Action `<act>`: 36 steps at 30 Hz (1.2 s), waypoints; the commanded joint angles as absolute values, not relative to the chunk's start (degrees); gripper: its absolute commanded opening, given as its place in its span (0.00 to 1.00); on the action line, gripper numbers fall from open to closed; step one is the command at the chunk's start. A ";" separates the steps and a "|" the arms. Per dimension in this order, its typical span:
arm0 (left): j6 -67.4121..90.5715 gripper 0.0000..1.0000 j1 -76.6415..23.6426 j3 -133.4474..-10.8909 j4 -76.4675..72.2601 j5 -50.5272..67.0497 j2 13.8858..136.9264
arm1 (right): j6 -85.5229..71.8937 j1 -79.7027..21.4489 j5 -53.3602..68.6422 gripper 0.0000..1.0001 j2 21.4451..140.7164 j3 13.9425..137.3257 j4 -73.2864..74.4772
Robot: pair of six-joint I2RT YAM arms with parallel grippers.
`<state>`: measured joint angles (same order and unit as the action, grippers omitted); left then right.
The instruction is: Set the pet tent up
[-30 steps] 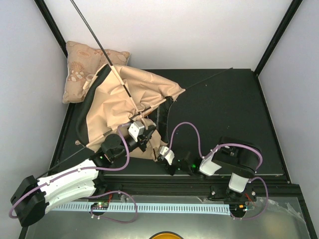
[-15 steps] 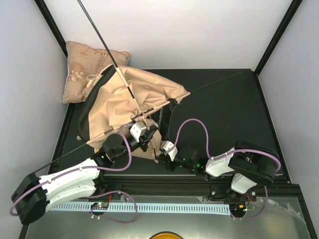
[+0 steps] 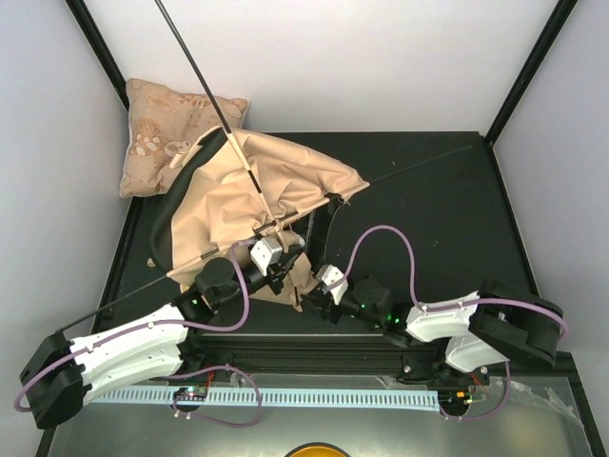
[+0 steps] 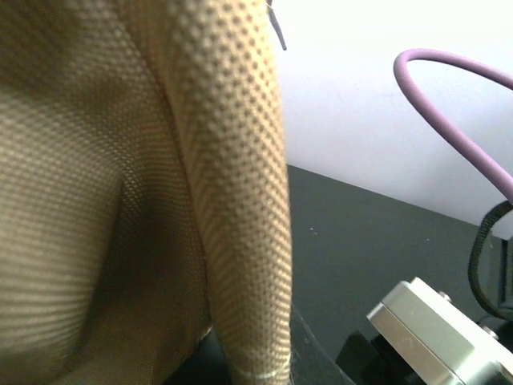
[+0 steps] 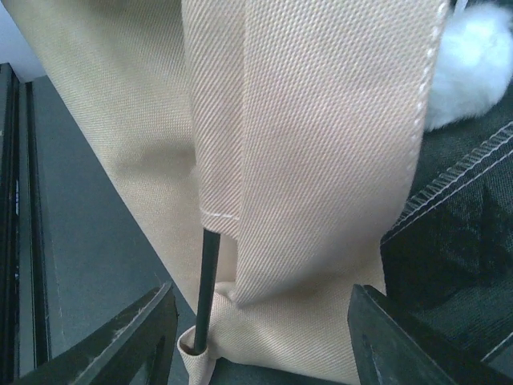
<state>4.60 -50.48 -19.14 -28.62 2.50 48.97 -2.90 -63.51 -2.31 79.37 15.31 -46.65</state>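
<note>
Right wrist view: one grip slack, the other tight

We saw the right gripper (image 5: pixel 264 341) standing open. Its two fingers (image 5: pixel 148 337) were spread to either side of a tan hem of the pet tent (image 3: pixel 257 190) and a thin black pole (image 5: pixel 207 281) that ran out of a sleeve there, and they were not clamped on either. The left gripper (image 3: pixel 269 268) was closed on a fold of the same canvas at the tent's near edge.

The tent lay slumped on the left half of the black table (image 3: pixel 428 219). Its far corner was against a beige cushion (image 3: pixel 166 129), and white walls stood around.

Compared with a second earlier, the right arm's elbow had swung outward to the right. The long pole's upper end had drifted right.
</note>
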 commanded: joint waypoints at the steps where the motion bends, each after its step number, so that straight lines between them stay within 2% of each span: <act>1: 2.75 0.02 -51.85 -19.25 -17.52 4.77 48.90 | -4.03 -63.26 -3.98 0.61 76.66 13.70 -47.44; 12: -0.56 0.02 -58.32 -23.96 -11.52 -3.19 53.46 | -4.69 -63.27 -2.09 0.60 66.13 14.86 -34.71; 21: 1.17 0.02 -59.14 -24.26 -11.49 -6.27 54.74 | -5.16 -63.32 2.48 0.59 57.57 18.04 -20.56; 26: 1.90 0.02 -59.58 -24.01 -10.76 -6.37 54.36 | -4.97 -63.33 3.28 0.60 53.41 17.46 -18.43; 30: 2.66 0.01 -59.84 -23.60 -10.72 -6.59 53.82 | -3.54 -63.24 0.57 0.62 51.42 16.64 -19.63; 33: 3.03 0.02 -60.04 -23.39 -10.95 -6.75 53.57 | -3.10 -63.26 -1.47 0.74 50.77 16.74 -20.01; 36: 3.07 0.02 -60.12 -23.34 -11.29 -6.94 53.61 | -2.89 -63.30 -2.43 0.78 50.88 17.38 -20.04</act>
<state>3.49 -59.53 -25.36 -20.80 -6.02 52.49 -3.70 -63.51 0.32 51.48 16.67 -20.01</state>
